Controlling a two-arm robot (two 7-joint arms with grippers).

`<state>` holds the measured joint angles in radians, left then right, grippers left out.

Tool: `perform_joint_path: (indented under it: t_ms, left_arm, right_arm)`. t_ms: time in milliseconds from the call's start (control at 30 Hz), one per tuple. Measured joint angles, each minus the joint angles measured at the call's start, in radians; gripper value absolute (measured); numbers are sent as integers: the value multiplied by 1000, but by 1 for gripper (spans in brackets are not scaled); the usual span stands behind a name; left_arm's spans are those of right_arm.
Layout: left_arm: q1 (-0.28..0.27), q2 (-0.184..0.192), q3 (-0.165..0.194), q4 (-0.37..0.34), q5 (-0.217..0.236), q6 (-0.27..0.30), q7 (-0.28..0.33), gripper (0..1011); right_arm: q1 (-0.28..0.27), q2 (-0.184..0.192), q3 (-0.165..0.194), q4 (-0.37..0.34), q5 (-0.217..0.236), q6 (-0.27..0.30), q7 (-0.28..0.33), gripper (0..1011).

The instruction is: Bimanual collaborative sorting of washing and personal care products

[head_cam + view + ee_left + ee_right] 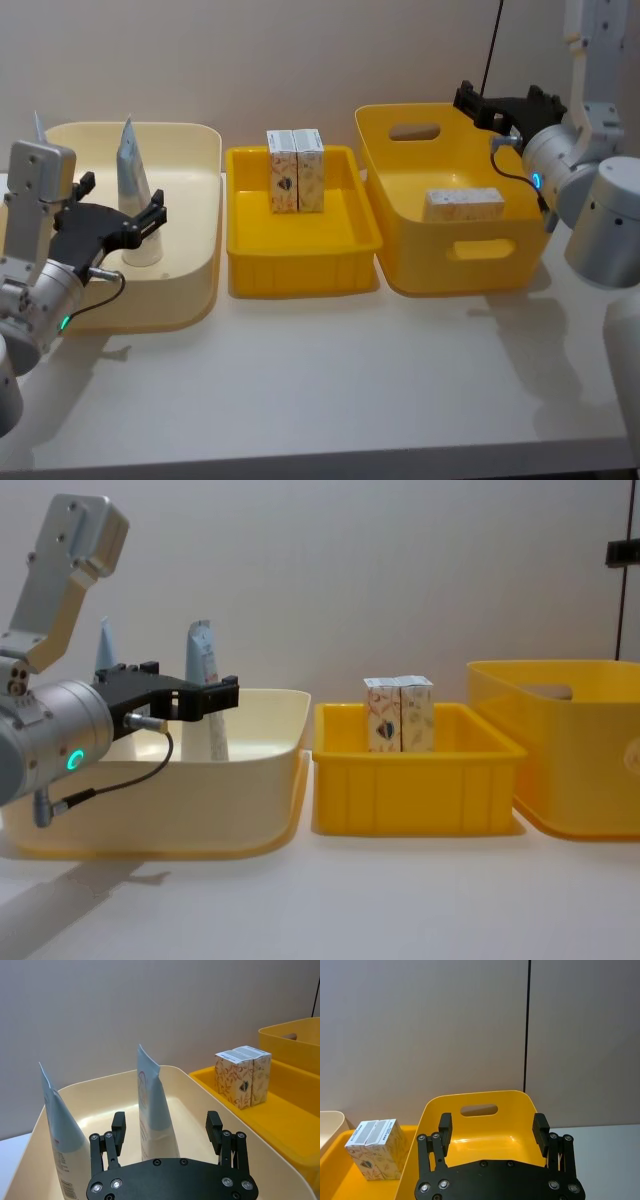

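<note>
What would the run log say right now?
left gripper open, facing tube in cream bin | right gripper open by deep yellow bin rim, one carton lying inside | two cartons upright in yellow tray

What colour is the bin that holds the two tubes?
The bin is cream; the head view shows it best.

A: table (330, 390) front edge: bare, free pass.
B: cream bin (205, 190)?
A: left tube (38, 128) by its left wall, middle tube (132, 178) upright mid-bin; gap between them.
B: yellow tray (300, 278)?
A: two cartons (296, 172) at back wall, front half open. Deep yellow bin (470, 268): lying carton (463, 204) mid-floor, room behind it.
</note>
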<state>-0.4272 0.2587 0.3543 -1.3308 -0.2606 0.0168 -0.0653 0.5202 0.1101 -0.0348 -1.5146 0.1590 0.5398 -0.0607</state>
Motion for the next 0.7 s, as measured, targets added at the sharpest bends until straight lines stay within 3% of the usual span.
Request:
perform_joint_path:
  t_ms: [700]
  left_arm:
    - [-97, -42, -27, 169, -23, -21, -61, 999]
  right_arm:
    - [0, 0, 0, 0, 0, 0, 0, 1001]
